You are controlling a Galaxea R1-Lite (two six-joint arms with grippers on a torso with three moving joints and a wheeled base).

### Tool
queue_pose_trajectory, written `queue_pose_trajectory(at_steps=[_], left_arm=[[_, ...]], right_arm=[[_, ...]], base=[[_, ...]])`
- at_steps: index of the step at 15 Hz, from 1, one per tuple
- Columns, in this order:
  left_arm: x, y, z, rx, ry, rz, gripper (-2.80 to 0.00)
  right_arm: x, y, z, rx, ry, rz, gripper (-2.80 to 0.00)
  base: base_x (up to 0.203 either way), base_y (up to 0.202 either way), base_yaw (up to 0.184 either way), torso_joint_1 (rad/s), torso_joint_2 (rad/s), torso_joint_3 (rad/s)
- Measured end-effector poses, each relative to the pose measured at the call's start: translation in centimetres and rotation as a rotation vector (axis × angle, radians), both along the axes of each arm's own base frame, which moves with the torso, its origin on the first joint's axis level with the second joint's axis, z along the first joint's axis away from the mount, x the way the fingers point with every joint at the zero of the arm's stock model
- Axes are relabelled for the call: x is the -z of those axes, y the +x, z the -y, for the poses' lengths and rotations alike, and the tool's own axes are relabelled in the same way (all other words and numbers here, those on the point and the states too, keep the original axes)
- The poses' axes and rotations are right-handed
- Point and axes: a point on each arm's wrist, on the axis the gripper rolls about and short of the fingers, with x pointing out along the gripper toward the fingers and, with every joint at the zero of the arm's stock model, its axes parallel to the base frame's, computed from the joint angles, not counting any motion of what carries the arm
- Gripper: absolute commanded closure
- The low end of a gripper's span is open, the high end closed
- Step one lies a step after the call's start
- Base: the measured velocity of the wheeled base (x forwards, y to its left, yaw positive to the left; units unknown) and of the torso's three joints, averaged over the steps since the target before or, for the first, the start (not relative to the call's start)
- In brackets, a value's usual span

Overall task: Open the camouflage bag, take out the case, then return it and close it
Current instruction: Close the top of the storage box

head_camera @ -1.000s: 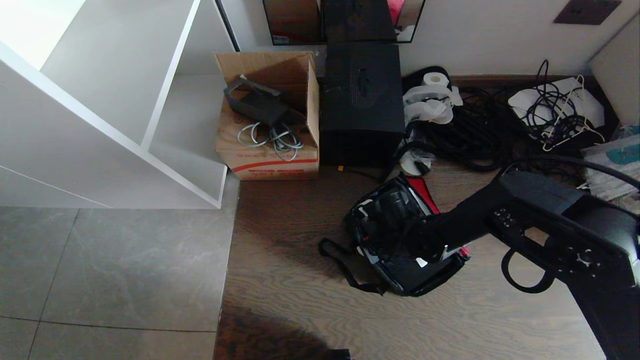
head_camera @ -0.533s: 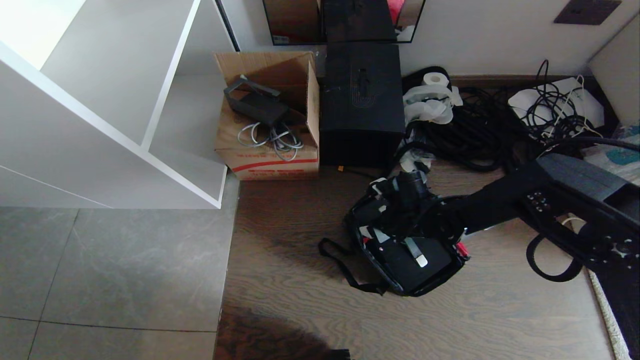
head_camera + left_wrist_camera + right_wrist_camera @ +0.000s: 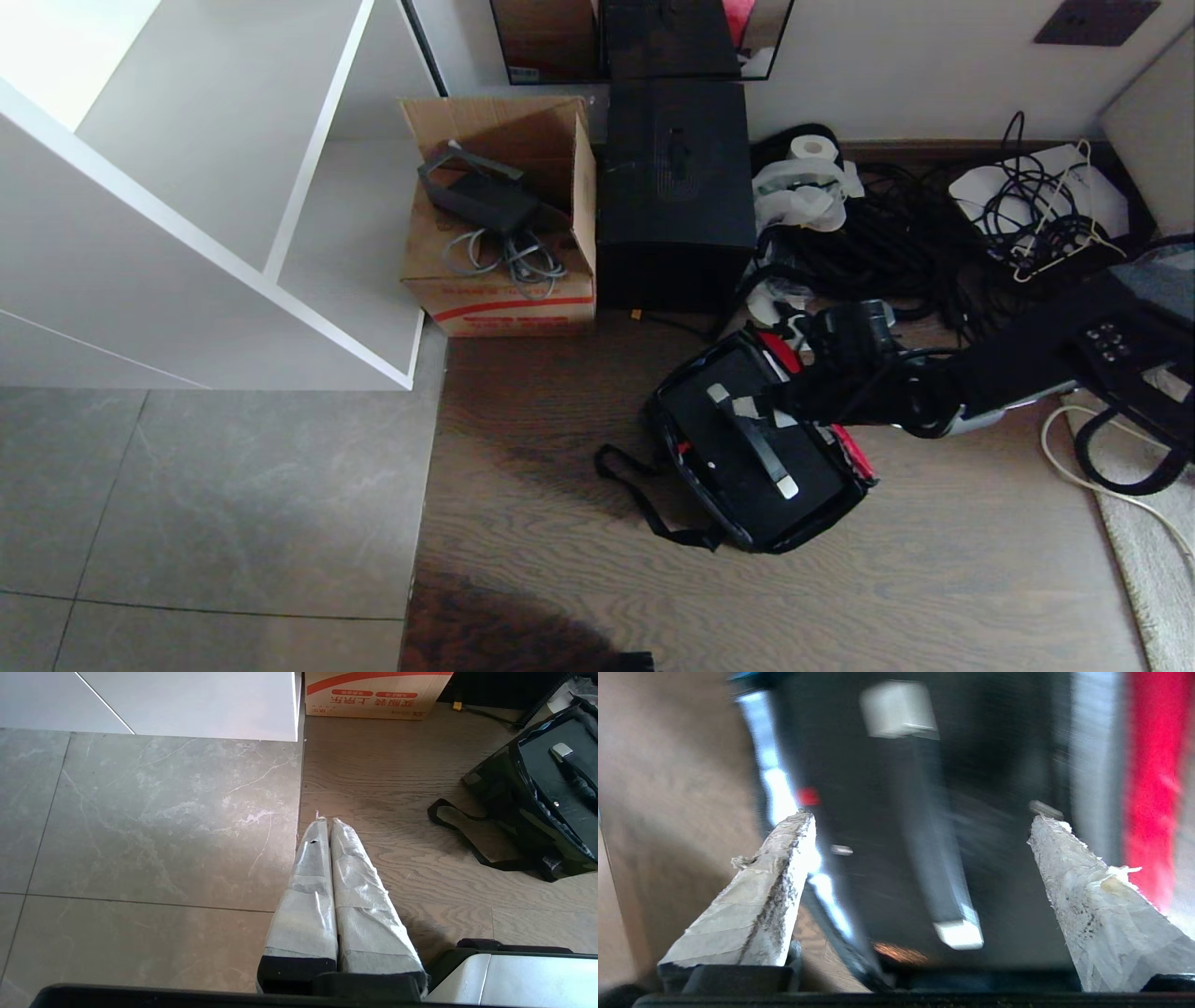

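Case in the open bag, right gripper wide apart at its far upper-right edge.

Right of centre frame in the head view, the camouflage bag (image 3: 747, 537) lies open on the wood floor, its strap trailing lower left; the left gripper (image 3: 327, 826), fingers pressed together, hangs over the floor seam well off to its left. Inside sits the case (image 3: 738, 457), flat, black, its strap handle and long axis running upper left to lower right between silver brackets. Red lining shows along the bag's right rim. The right gripper (image 3: 761, 403) is nearer, jaws spread wide and empty above the case's upper-right part; the handle lies just below-left of it.
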Motion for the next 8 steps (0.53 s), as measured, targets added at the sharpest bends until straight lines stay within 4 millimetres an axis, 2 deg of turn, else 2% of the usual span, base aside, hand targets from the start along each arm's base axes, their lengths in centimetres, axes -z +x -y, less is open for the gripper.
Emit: queue_pose_trajectory(at_steps=[3, 8], left_arm=[[0.0, 0.0, 0.0, 0.0, 0.0, 0.0, 0.0], [0.0, 0.0, 0.0, 0.0, 0.0, -0.001, 0.0]], right_arm=[[0.3, -1.4, 3.9, 0.11, 0.046, -0.021, -2.8], [0.6, -3.2, 9.9, 0.456, 0.327, -0.118, -2.8]], base=[[0.0, 0.0, 0.0, 0.0, 0.0, 0.0], [0.0, 0.0, 0.0, 0.0, 0.0, 0.0]])
